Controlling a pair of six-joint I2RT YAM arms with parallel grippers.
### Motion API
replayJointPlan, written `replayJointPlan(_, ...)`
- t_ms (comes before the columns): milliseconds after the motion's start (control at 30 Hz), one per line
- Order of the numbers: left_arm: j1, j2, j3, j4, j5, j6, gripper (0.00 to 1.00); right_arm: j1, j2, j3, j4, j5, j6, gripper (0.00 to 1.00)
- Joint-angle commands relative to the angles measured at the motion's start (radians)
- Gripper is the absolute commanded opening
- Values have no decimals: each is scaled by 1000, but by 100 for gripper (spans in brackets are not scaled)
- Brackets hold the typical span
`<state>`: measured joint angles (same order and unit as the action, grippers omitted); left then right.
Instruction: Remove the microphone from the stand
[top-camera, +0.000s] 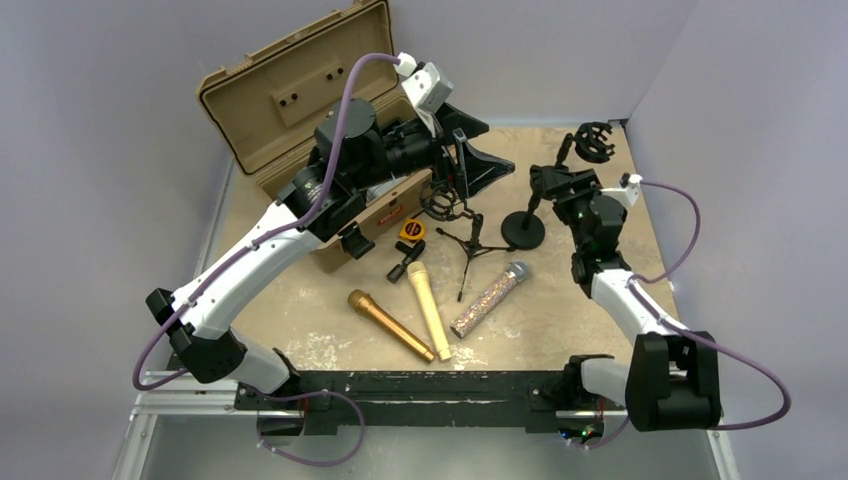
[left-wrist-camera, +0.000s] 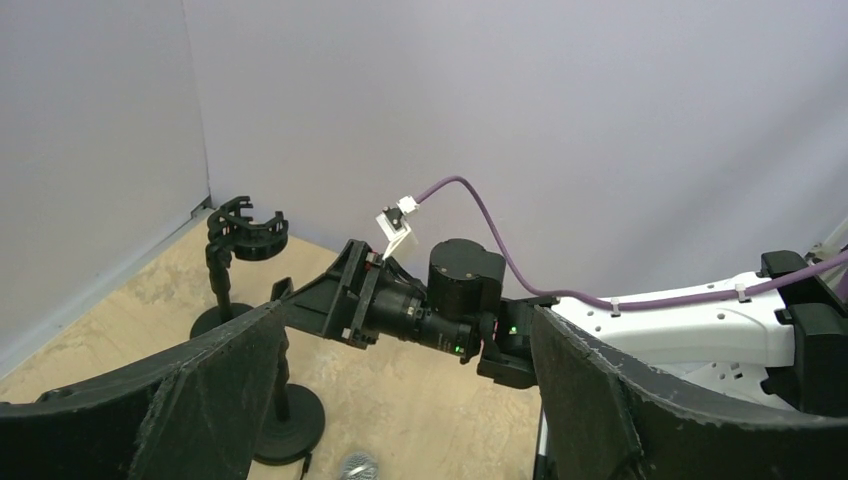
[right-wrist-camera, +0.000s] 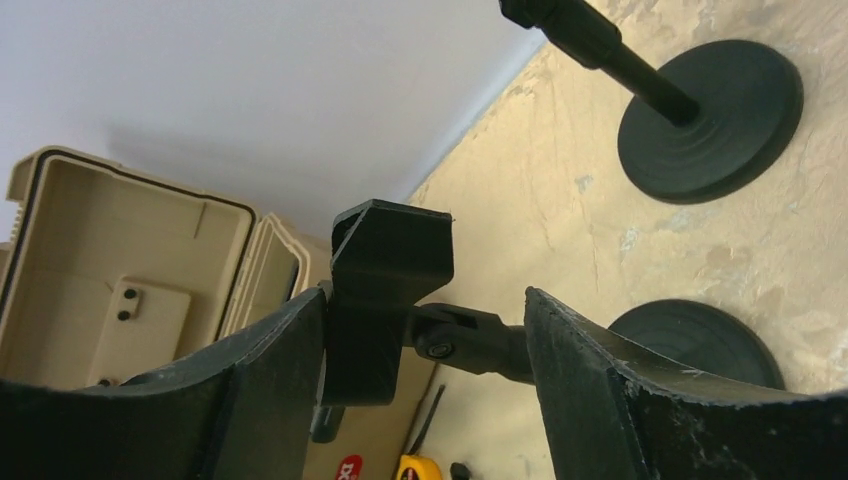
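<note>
**Microphone and stands, top and wrist views.** The glitter microphone (top-camera: 488, 300), with a silver mesh head and a sparkling barrel, lies flat on the surface (top-camera: 570, 330). Its head points toward the round-base stand (top-camera: 523, 229). A cream microphone (top-camera: 429, 310) and a gold microphone (top-camera: 390, 325) lie just to its left, the three close together.

The right hand (right-wrist-camera: 425, 295) is at the top of that stand. Its fingers are apart on either side of the stand's black clip (right-wrist-camera: 388, 290), with a gap showing on one side. The left hand (left-wrist-camera: 405, 308) hangs wide open and holds nothing, above the tripod stand (top-camera: 468, 240).

A second stand (top-camera: 594, 141) with a C-shaped clip is in the far right corner. The open tan case (top-camera: 290, 90) closes off the far left. Bare surface lies between the glitter microphone and the right arm, and along the near edge.
</note>
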<state>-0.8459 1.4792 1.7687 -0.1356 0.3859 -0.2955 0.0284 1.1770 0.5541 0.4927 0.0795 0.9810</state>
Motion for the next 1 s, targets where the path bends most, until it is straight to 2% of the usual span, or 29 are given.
replayJointPlan(0, -5, -25, -1, 42, -1, 1, 90, -8, 95, -27, -283, 53, -110, 68)
replayJointPlan(133, -4, -28, 5, 38, -5, 1, 90, -9, 76, 28, -298, 42, -140, 79)
replayJointPlan(267, -4, -29, 24, 28, -23, 0, 90, -7, -33, 130, -328, 25, -225, 95)
replayJointPlan(333, -4, -34, 24, 33, -52, -2, 90, -7, -97, 182, -345, 30, -261, 98)
replayJointPlan(467, -4, -44, 42, 6, -133, 18, 91, -7, -184, 284, -399, 95, -350, 99)
replayJointPlan(600, -4, -97, 19, -10, -290, 63, 91, -8, -225, 381, -435, 137, -487, 99)
replayJointPlan(733, -2, -217, -101, 91, -497, 124, 91, -7, -276, 456, -366, 5, -634, 99)
replayJointPlan(967, -4, -439, -348, 377, -801, 256, 92, -7, -302, 556, -213, -259, -622, 99)
